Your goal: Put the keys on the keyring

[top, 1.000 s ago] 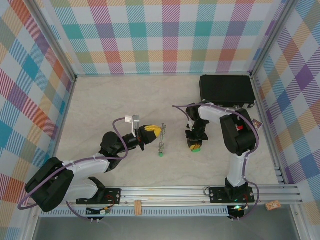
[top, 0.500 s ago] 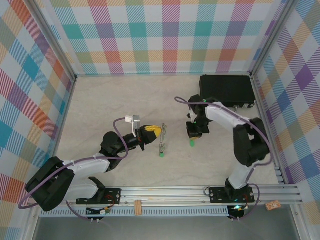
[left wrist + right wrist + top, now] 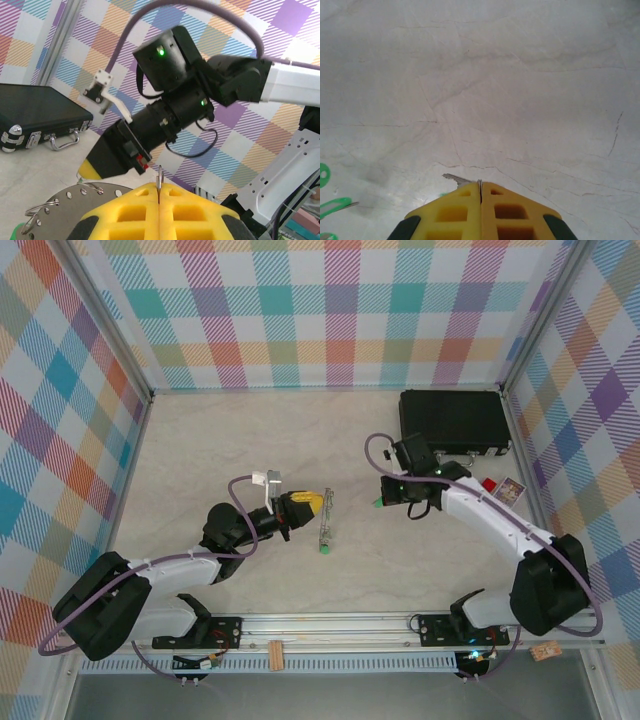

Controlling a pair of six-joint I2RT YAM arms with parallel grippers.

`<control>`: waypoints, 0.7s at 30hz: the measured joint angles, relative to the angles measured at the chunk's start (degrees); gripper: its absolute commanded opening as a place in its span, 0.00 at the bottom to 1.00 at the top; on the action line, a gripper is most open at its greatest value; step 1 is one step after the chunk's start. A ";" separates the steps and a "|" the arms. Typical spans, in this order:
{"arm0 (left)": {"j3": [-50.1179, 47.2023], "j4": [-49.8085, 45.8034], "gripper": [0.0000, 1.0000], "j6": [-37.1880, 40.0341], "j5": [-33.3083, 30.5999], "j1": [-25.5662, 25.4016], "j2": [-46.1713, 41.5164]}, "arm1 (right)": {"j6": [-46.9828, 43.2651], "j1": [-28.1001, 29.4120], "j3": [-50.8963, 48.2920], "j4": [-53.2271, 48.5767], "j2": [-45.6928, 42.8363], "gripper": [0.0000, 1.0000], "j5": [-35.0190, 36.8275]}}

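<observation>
The keyring is a thin grey metal ring, seen edge-on in the top view, with my left gripper shut on it. A green-tagged key hangs at its low end. In the left wrist view the ring's edge stands between the shut yellow fingers, and its flat holed part shows at lower left. My right gripper is to the right of the ring, apart from it, shut on a key with a green tag. That key's silver tip pokes out left of the right gripper.
A black case lies at the back right, also the black case seen from the left wrist. A small red item and a card sit by the right wall. Green tags show at the right wrist view's left edge.
The right gripper has risen off the table with the green-tagged key and moved back, its arm swinging out to the right. The left arm and the ring have stayed put.
</observation>
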 measured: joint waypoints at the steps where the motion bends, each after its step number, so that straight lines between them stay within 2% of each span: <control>1: 0.00 0.00 0.00 0.00 0.00 0.00 0.00 | 0.02 0.42 -2.08 1.95 -0.61 0.00 0.70; 7: 0.00 0.07 0.00 0.00 -0.02 0.00 0.22 | -0.15 2.56 -12.39 11.87 -4.50 0.00 4.26; 14: 0.00 0.52 0.00 -0.02 0.00 -0.02 1.11 | 0.74 2.71 -19.80 21.22 -7.98 0.00 5.33; 21: 0.02 1.42 0.00 -0.20 0.00 -0.02 1.79 | 2.78 2.91 -25.51 26.08 -8.83 0.00 5.70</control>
